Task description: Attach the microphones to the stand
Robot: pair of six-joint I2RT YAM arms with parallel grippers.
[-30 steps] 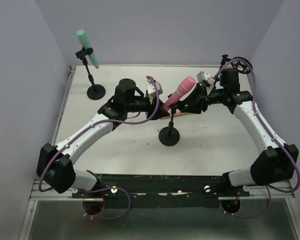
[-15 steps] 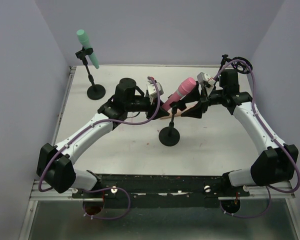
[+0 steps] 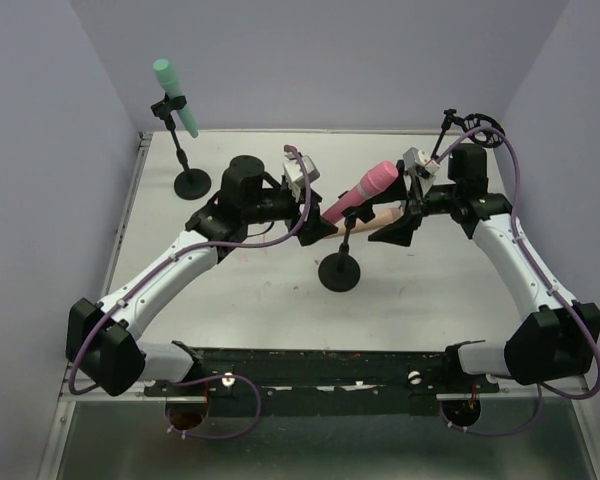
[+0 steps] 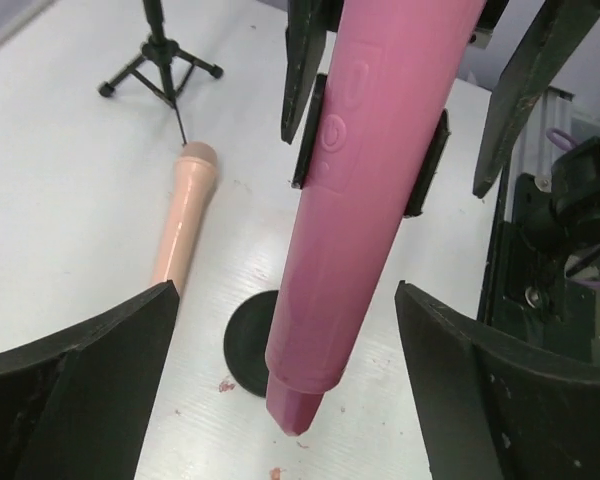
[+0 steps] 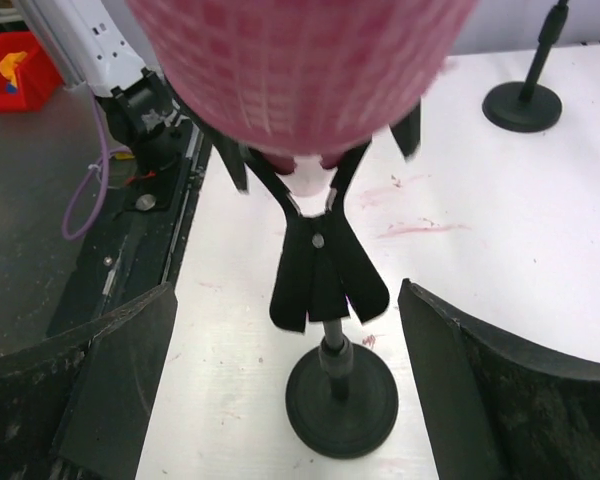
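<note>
The pink microphone (image 3: 361,189) sits tilted in the clip (image 5: 325,270) of the middle stand (image 3: 339,272). My left gripper (image 3: 316,226) is open at its tail end; the handle (image 4: 370,200) hangs between the spread fingers (image 4: 80,390) without touching them. From the other side my right gripper (image 3: 394,229) faces the head (image 5: 300,70), also open and holding nothing. The peach microphone (image 3: 382,217) lies flat on the table behind the stand, also seen in the left wrist view (image 4: 185,215). Far left, the teal microphone (image 3: 174,95) is clipped in its own stand (image 3: 192,183).
A thin empty tripod stand (image 3: 448,124) is at the back right, its legs also seen in the left wrist view (image 4: 160,65). White table (image 3: 260,300) with faint red stains. Purple walls enclose the sides and back. The arm bases sit on a black rail (image 3: 320,378) at the near edge.
Both grippers have opened and let go of the pink microphone, which stays in the clip. Both arms have drawn back slightly from it.
</note>
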